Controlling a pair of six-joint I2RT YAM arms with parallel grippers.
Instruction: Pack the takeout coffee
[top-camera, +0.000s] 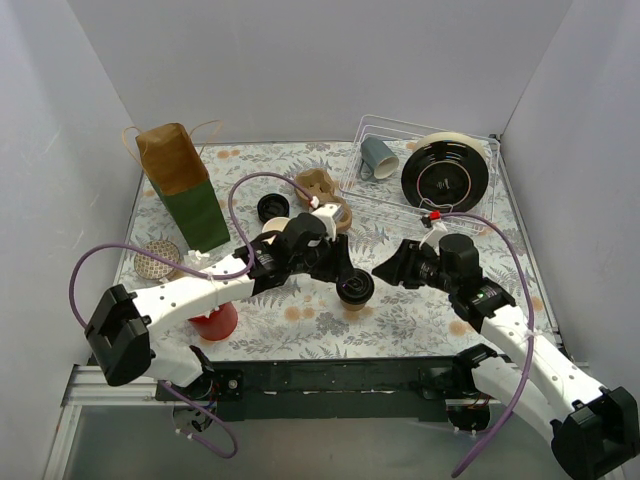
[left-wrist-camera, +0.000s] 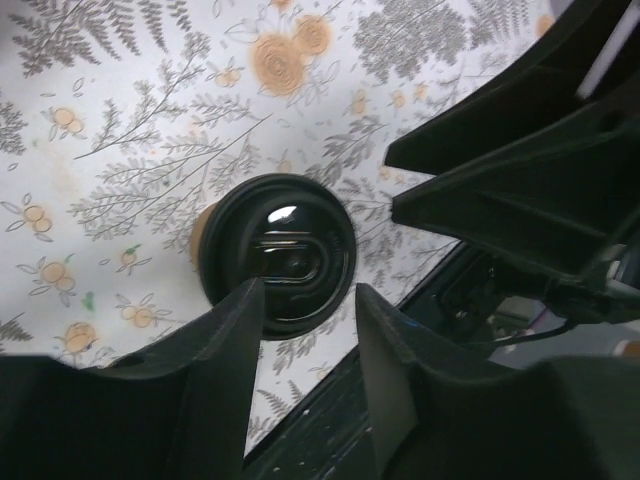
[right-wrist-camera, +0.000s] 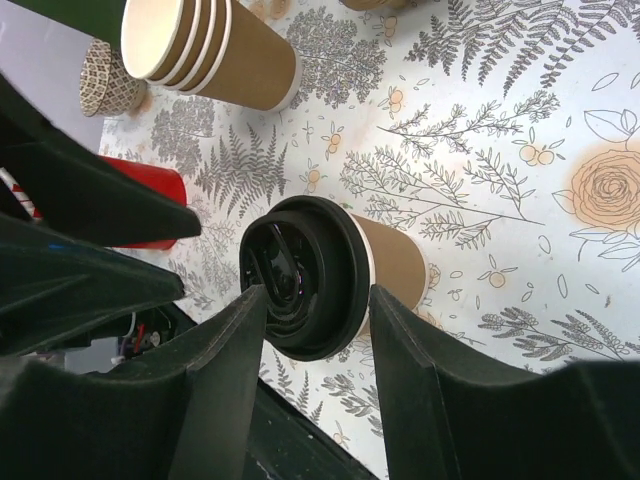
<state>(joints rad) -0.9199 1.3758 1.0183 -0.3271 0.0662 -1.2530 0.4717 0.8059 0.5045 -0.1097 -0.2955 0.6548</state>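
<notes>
— One lidded cup (top-camera: 355, 288) stands upright near the middle of your table (top-camera: 420, 312) in the top view. Your left gripper (top-camera: 338, 268) is just beside it on its left, and your right gripper (top-camera: 392, 268) is near it on its right.
— And further back?
— A paper bag (top-camera: 182, 185) far left, and a wire rack (top-camera: 395, 122) far right holding a mug (top-camera: 378, 157) and a black plate (top-camera: 445, 172).
— Left wrist?
— You look down on the black lid (left-wrist-camera: 278, 255). Your fingers (left-wrist-camera: 215, 370) are spread, tips over its near rim, with nothing between them. Whether they touch it I cannot tell.
— Right wrist?
— The cup shows its lid and tan wall beyond your spread fingers (right-wrist-camera: 225, 380), which grip nothing. A stack of unlidded cups (right-wrist-camera: 205, 50) and a red cup (right-wrist-camera: 150, 215) are beyond it
</notes>
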